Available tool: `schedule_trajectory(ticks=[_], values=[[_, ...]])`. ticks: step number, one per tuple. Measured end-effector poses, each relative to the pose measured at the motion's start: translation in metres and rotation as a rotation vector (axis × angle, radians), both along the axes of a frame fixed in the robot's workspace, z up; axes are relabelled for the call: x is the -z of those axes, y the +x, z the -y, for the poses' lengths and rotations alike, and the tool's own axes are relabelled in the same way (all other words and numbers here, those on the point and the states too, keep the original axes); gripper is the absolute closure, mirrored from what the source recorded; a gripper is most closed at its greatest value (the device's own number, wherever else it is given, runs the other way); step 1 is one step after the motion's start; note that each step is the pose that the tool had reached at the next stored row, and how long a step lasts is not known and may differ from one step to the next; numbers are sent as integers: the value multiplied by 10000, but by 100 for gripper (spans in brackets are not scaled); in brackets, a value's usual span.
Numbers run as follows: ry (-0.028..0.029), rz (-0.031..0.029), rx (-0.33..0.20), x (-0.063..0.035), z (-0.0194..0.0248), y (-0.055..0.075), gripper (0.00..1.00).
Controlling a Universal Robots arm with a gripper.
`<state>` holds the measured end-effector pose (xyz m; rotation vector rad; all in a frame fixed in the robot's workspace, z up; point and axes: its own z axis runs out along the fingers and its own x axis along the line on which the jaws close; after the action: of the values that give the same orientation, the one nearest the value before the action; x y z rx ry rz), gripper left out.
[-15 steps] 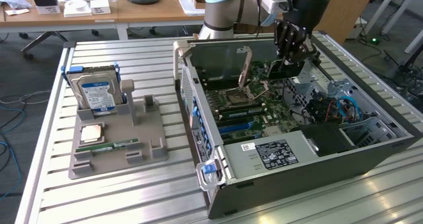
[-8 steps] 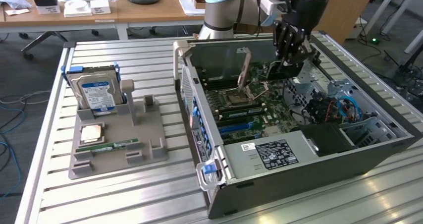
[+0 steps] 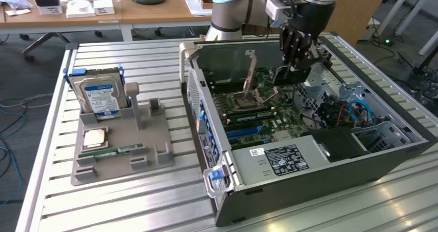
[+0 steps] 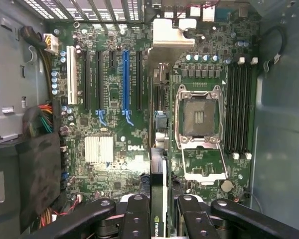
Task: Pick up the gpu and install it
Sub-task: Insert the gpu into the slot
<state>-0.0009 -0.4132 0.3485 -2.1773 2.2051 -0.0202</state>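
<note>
One arm [image 3: 229, 6] with one gripper [image 3: 297, 65] holds one gpu [image 4: 158, 189] at one open computer case [image 3: 321, 191], and at nine o'clock from that case in the exterior view stands one grey holder [image 3: 159, 139] bearing one hard drive [image 3: 99, 96], one processor chip [image 3: 94, 138] and one memory stick [image 3: 113, 151]. Inside the case lies one motherboard [image 4: 119, 164] with one empty processor socket [image 4: 198, 117], four memory slots [image 4: 239, 107], one white heatsink [image 4: 98, 149], one white expansion slot [image 4: 72, 82], one blue expansion slot [image 4: 124, 82] and four black expansion slots [image 4: 97, 82], one of them shorter than the rest. At six o'clock within the case in that view sits one power supply box [image 3: 287, 157].
</note>
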Motion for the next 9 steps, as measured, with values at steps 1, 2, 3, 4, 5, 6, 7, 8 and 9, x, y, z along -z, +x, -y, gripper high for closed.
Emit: schedule_trajectory(ticks=[1,2,3,4,5,6,7,8,9], values=[[0,0,0,10,-1,-8,74],[0,0,0,21,-1,-15,74],[-1,0,1,31,-2,-22,74],[-1,0,0,42,-3,-30,74],[-1,0,1,53,-4,-37,74],[-3,0,1,62,-5,-46,74],[-5,-1,1,68,-7,-53,74],[-7,-1,1,71,-7,-55,74],[-8,-1,1,71,-7,-54,74]])
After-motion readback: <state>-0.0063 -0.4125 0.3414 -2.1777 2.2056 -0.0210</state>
